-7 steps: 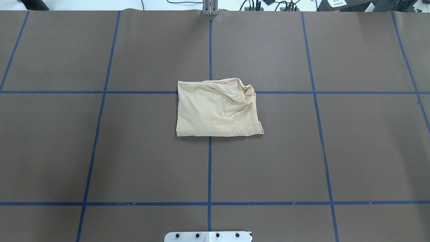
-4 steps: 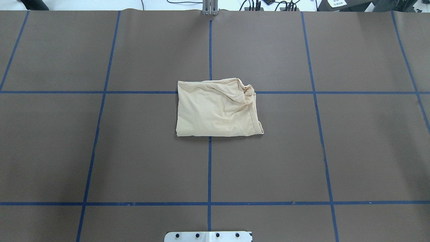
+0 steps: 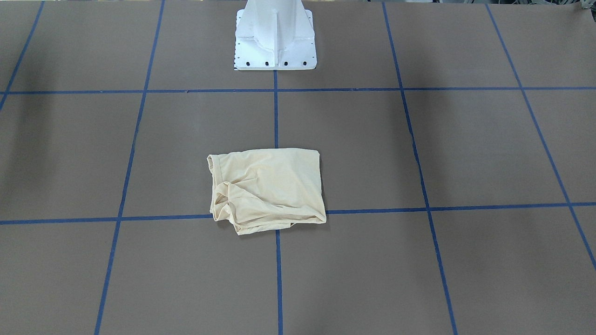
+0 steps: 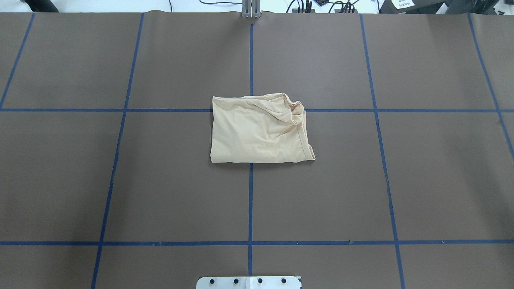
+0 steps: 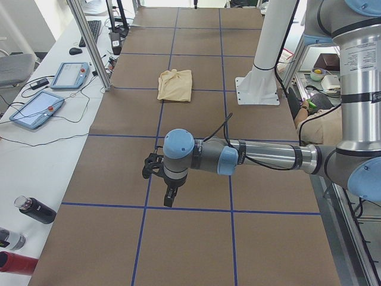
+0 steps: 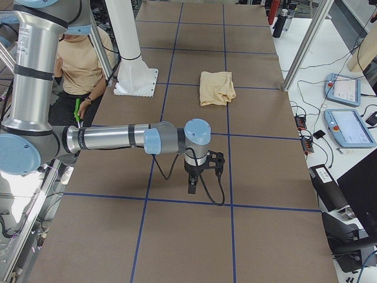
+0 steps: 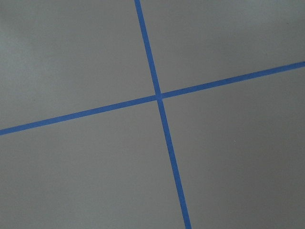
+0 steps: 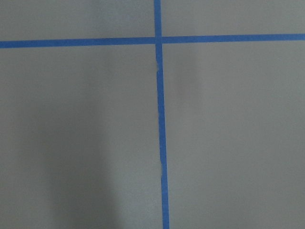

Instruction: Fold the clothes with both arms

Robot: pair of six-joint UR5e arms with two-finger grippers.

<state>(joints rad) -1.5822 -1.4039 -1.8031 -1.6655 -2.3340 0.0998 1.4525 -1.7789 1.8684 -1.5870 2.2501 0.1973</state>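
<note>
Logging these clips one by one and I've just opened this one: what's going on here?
Nothing is being handled right now. The cream shirt lies alone at the middle of the table, folded into a compact, slightly rumpled rectangle over a crossing of the blue tape lines. The left gripper and right gripper hang over bare mat toward opposite ends of the table, far from the shirt. Whether they are open or shut cannot be told.

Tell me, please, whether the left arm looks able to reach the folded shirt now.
Probably yes: the left arm hangs over bare table some way from the shirt, nothing lies between them, and the shirt sits uncovered.
</note>
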